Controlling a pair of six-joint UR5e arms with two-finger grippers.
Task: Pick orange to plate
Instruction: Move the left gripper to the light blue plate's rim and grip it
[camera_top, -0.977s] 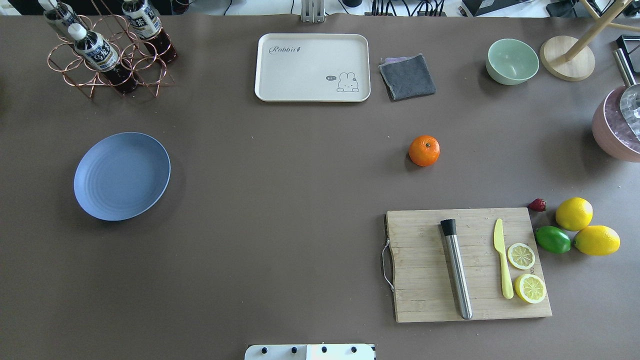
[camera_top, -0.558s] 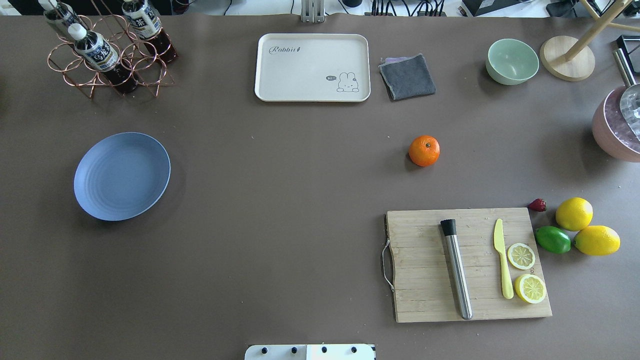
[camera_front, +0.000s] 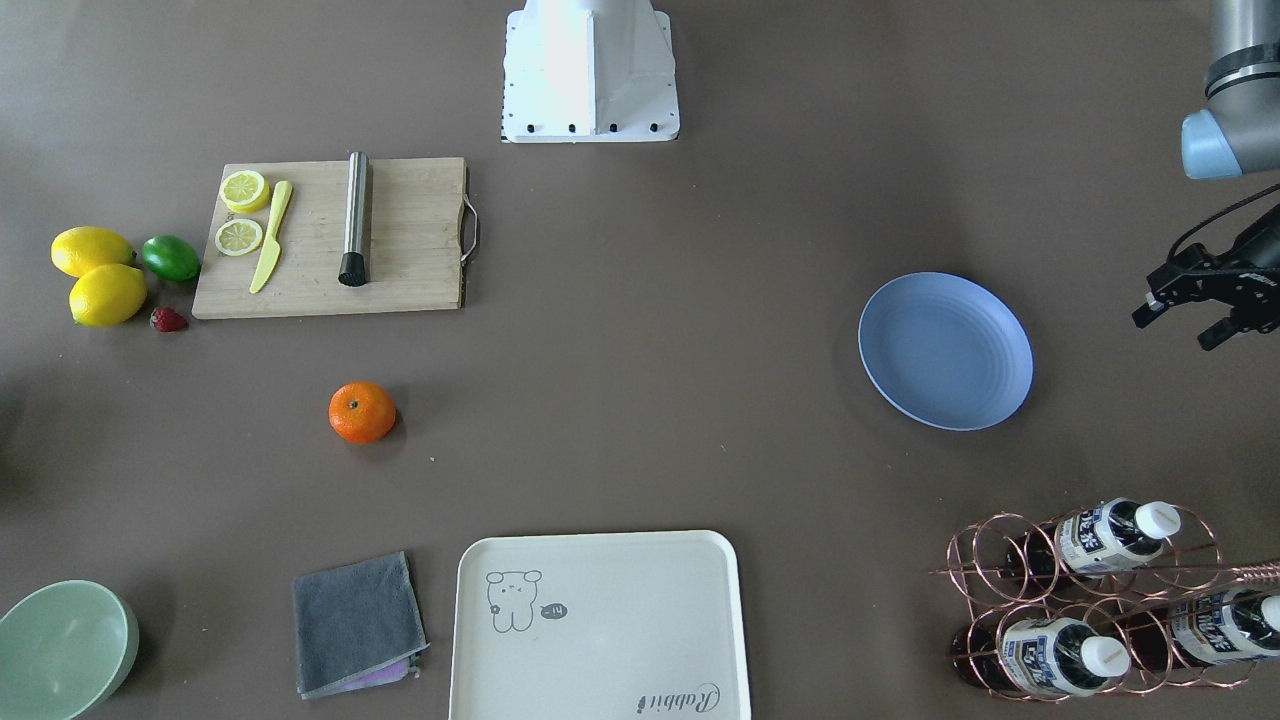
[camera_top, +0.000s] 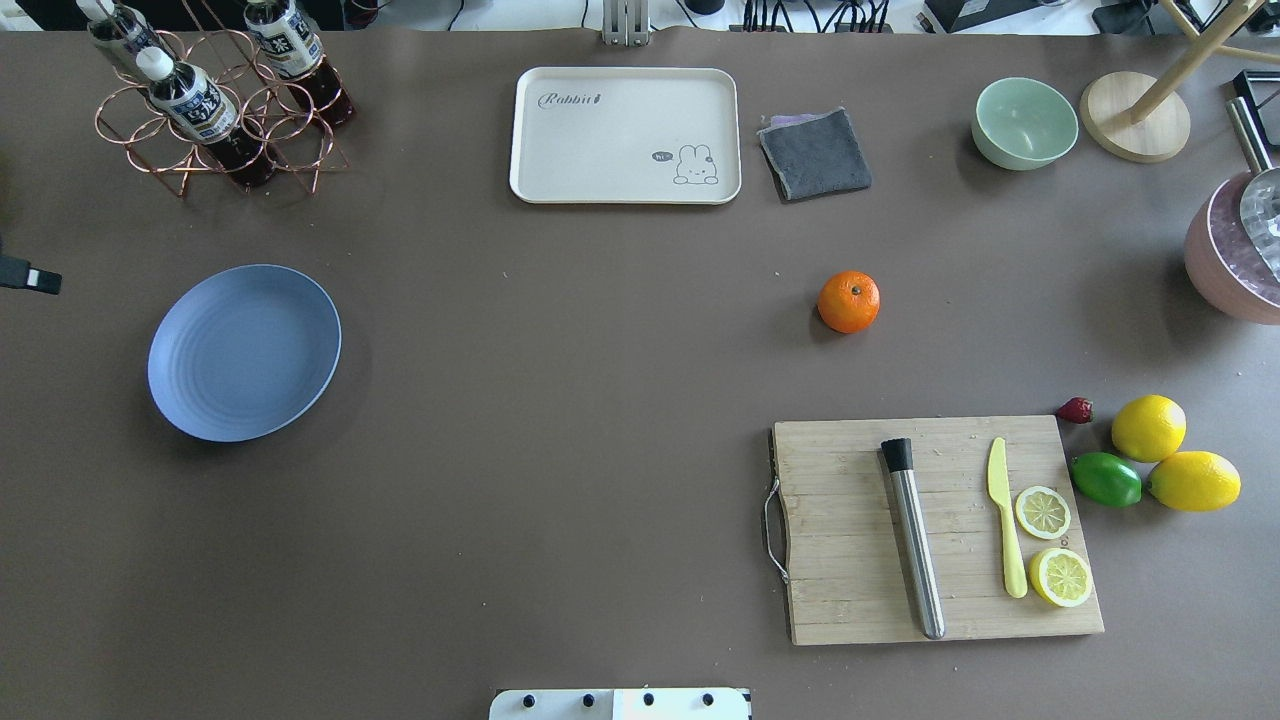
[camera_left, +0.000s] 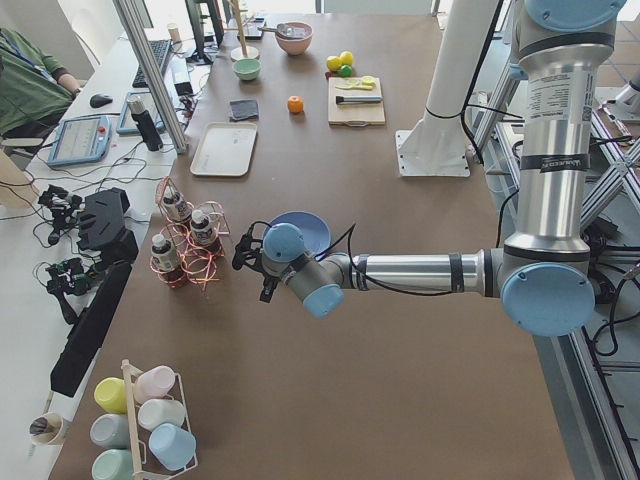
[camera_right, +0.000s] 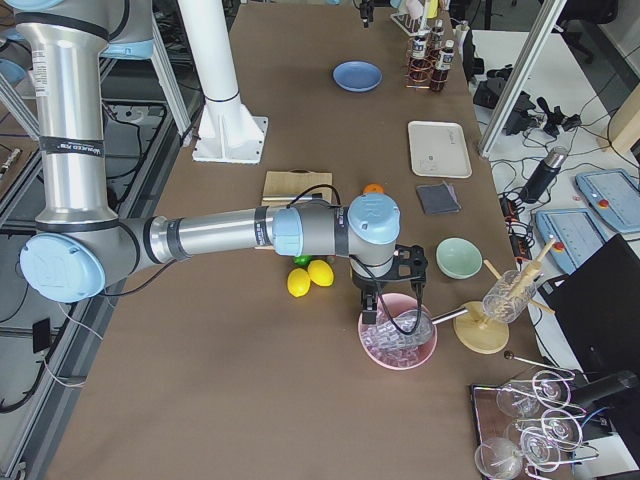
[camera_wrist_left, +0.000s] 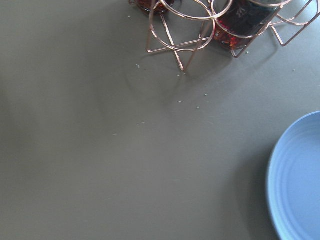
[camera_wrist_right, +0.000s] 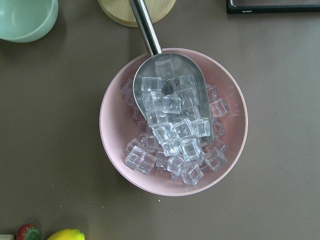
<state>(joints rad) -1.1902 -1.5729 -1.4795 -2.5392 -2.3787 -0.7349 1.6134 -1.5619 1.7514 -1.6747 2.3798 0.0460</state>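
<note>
The orange (camera_top: 849, 301) sits alone on the brown table, right of centre and beyond the cutting board; the front-facing view shows the orange (camera_front: 362, 412) on its left side. The blue-lavender plate (camera_top: 244, 352) lies empty at the table's left. My left gripper (camera_front: 1178, 330) hovers open and empty just outside the plate (camera_front: 945, 350), far from the fruit. Only a dark finger tip (camera_top: 30, 278) shows at the overhead view's left edge. My right gripper (camera_right: 385, 300) hangs over the pink ice bowl, open and empty.
A wooden cutting board (camera_top: 935, 530) carries a steel muddler, a yellow knife and lemon slices. Two lemons (camera_top: 1148, 427), a lime (camera_top: 1105, 479) and a strawberry lie to its right. At the back stand a cream tray (camera_top: 625, 135), grey cloth (camera_top: 815, 153), green bowl (camera_top: 1023, 122) and bottle rack (camera_top: 215, 100).
A tip of my left gripper has come into the overhead view at its left edge, beside the plate. The orange and plate have not moved.
</note>
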